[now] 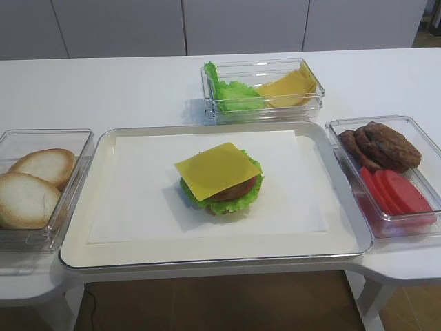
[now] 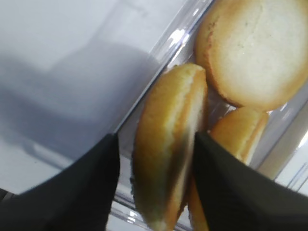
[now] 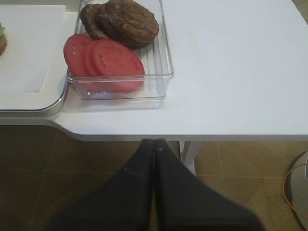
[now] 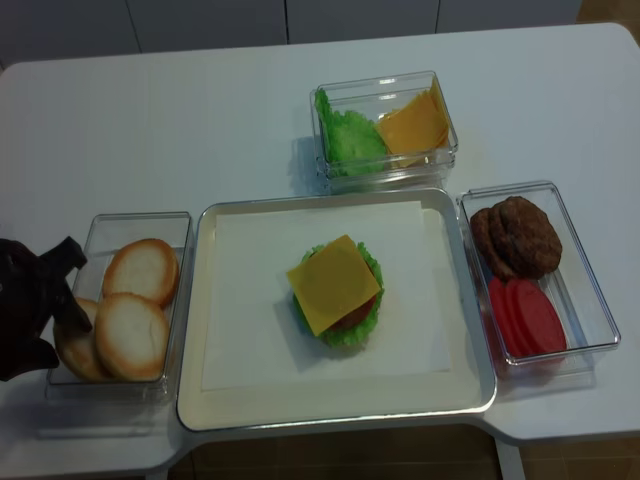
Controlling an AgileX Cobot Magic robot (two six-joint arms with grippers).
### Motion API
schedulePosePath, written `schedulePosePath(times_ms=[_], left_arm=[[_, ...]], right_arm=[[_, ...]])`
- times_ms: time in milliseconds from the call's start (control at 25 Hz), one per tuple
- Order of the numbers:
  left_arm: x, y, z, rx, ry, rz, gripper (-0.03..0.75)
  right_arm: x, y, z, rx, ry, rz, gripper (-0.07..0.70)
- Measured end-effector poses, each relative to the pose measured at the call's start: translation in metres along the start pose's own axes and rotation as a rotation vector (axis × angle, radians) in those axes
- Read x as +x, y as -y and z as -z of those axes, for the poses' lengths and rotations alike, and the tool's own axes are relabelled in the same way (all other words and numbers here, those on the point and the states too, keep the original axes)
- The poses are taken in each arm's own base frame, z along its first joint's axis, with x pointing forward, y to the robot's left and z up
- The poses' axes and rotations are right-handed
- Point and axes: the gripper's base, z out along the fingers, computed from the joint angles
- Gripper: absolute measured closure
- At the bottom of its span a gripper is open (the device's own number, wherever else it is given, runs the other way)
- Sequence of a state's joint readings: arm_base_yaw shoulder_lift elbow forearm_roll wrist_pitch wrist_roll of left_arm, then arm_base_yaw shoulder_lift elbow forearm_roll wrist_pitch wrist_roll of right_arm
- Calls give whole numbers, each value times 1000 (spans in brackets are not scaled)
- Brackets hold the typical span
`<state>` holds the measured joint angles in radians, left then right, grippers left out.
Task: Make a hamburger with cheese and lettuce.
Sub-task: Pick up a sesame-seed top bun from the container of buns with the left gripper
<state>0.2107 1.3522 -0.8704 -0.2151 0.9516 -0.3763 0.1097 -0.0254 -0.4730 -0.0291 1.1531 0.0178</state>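
So we've got the hamburger (image 1: 220,181) sitting near the middle of the frame on the white paper (image 1: 138,200) inside the big tray (image 1: 96,255). It's topless right now: the lettuce (image 1: 231,204) frills out around the brown patty, and the cheese (image 1: 216,169) lies flat on top with its corners poking past the edge.

Over at the left edge of the realsense view we can see the left gripper (image 4: 45,300) down at the clear bin (image 4: 140,222) with the bun halves. From the left wrist camera its fingers (image 2: 226,187) stand apart with one bun half (image 2: 168,144) up on edge between them. The right finger looks like it's touching the bun, the left one appears just off it, so we can't tell if it really has a grip. Two more buns (image 2: 250,53) lie in the upper right of that frame.

The right gripper (image 3: 154,144) hangs at the bottom of its own wrist view, below the table edge (image 3: 192,132), fingertips pressed together with nothing between them. Above it in the upper left of that frame there's the container (image 3: 166,72) with tomato slices (image 3: 108,62) and spare patties (image 3: 125,21). At the top centre of the main view another box (image 1: 313,103) holds extra lettuce and cheese.
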Motion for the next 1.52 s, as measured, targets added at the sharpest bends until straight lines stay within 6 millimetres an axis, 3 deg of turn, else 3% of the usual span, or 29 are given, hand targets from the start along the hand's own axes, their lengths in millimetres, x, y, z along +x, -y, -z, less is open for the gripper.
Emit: schedulePosePath(times_ms=[560,1520], left_arm=[[0,0,0,-4,2,-82,535],[-1,0,6,-2,41,-101,549]], right_arm=[[0,0,0,0,0,0,666],[0,0,0,0,0,0,666]])
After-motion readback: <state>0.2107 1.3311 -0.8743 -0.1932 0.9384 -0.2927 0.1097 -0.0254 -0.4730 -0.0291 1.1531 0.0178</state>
